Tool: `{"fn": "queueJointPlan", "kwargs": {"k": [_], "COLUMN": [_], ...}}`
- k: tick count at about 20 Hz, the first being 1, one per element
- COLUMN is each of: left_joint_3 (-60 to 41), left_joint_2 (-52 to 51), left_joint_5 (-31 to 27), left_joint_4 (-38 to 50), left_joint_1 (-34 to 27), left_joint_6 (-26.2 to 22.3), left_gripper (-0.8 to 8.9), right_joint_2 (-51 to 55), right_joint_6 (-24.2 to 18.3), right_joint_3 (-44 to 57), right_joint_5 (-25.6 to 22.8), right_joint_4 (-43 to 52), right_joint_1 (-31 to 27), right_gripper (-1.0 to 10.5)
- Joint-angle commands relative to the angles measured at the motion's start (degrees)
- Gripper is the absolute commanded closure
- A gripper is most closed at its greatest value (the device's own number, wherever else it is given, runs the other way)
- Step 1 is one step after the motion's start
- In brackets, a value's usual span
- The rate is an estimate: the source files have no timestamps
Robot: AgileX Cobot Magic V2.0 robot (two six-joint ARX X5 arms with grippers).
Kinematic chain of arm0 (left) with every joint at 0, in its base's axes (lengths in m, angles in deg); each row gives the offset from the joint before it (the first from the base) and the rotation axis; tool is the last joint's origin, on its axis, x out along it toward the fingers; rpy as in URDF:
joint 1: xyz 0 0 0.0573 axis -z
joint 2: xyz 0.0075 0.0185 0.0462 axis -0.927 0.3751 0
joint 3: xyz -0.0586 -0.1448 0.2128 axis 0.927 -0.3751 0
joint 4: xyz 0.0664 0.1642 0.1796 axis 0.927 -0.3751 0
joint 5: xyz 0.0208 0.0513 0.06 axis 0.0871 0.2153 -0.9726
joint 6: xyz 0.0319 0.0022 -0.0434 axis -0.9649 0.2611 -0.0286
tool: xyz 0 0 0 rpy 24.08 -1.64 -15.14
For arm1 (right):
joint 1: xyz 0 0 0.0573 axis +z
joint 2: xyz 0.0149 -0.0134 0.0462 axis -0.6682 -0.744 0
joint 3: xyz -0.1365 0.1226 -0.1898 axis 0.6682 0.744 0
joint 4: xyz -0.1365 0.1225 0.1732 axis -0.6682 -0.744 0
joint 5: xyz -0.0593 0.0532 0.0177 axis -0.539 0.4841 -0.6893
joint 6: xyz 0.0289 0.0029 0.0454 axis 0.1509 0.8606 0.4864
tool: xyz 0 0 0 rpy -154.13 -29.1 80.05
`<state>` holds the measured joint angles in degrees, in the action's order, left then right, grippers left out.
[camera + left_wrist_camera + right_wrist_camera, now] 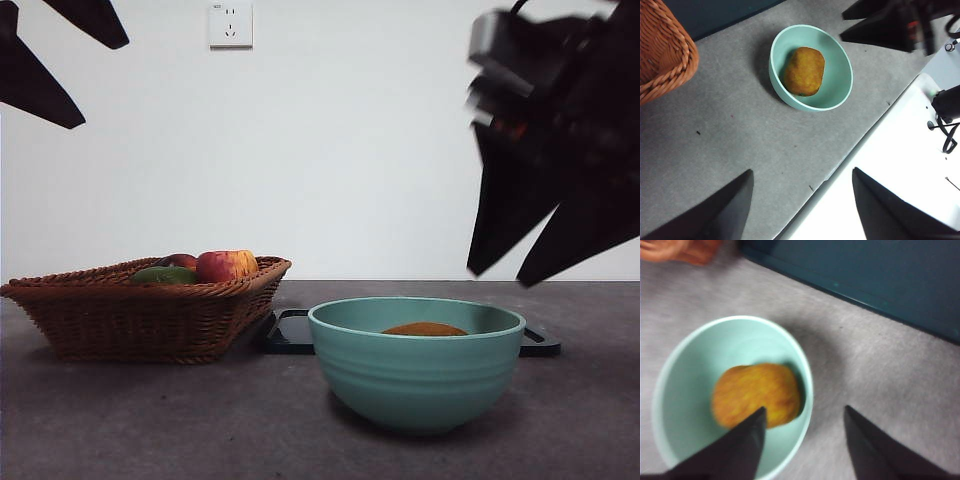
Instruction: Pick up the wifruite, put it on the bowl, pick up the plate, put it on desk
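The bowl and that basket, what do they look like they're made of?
The bowl looks like glazed ceramic: smooth teal surface, soft sheen, faint ridges around its outside. The basket appears to be woven wicker or rattan: brown interlaced strands with a braided rim.

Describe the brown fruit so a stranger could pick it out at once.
On the desk, beside the wicker basket, stands a teal bowl. The brown fruit lies alone inside it. Unlike the red and green fruit heaped in the basket, it is an orange-brown, rough-skinned oval.

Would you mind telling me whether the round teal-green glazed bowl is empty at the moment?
No, the teal-green glazed bowl is not empty: an oval orange-brown fruit lies inside it.
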<state>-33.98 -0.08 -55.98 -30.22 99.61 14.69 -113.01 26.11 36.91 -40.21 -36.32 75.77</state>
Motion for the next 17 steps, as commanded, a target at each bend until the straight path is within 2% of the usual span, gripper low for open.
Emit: {"fn": "queueJointPlan", "kwargs": {"k": [1,5,9,13,17], "left_joint_3": [0.35,0.35,0.35,0.35,0.35], "left_joint_2": [0.24,0.24,0.24,0.24,0.24], "left_joint_5": [0.15,0.13,0.13,0.13,0.13], "left_joint_4": [0.33,0.37,0.39,0.39,0.37], "left_joint_1": [0.37,0.37,0.37,0.37,0.37], "left_joint_6": [-0.50,-0.50,-0.52,-0.52,-0.52], "left_gripper": [5.01,5.01,5.01,5.01,5.01], "right_joint_2": [-3.56,-8.20,-11.10,-11.91,-11.78], "right_joint_6": [0.94,0.94,0.94,0.92,0.92], "right_joint_3": [-0.04,-0.04,-0.04,-0.04,-0.07], "right_joint_5": [-1.40,-4.85,-4.83,-4.66,-3.48], "right_joint_4": [2.40,5.44,7.34,7.93,8.07], "right_joint_1": [1.38,2.45,2.82,2.84,2.84], "right_gripper": [7.4,8.1,8.2,9.2,9.3]}}
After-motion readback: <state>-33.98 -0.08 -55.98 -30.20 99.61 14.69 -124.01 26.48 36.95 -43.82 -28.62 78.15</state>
